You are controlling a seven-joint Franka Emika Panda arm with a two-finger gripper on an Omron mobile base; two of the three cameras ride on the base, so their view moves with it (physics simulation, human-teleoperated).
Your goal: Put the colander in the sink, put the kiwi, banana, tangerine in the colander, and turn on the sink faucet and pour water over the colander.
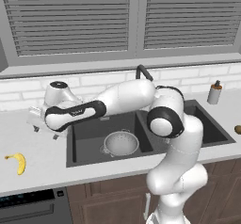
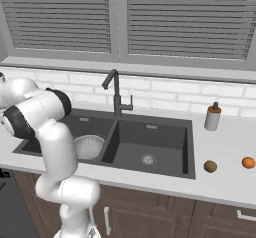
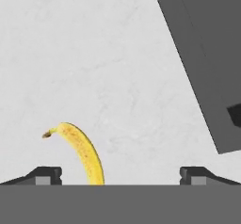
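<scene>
Hand view: curved yellow banana (image 3: 84,153)

This is a kitchen, the kind you find in a home. A big dark grey sink with two basins (image 2: 150,127) sits in a pale speckled stone counter (image 1: 42,164), with a tall thin dark tap (image 2: 116,94) behind it, a small soap bottle with an orange top (image 2: 213,116) beside it, and a wall of white bricks (image 2: 170,93) under windows with grey slatted blinds (image 2: 180,19). Brown wooden cupboard doors (image 2: 150,219) are under the counter, a round shiny metal bowl with holes (image 1: 121,143) lies in the sink, and a curved yellow banana (image 1: 19,162), a small brown kiwi (image 2: 210,166) and a round orange tangerine (image 2: 248,162) lie on the counter.
</scene>
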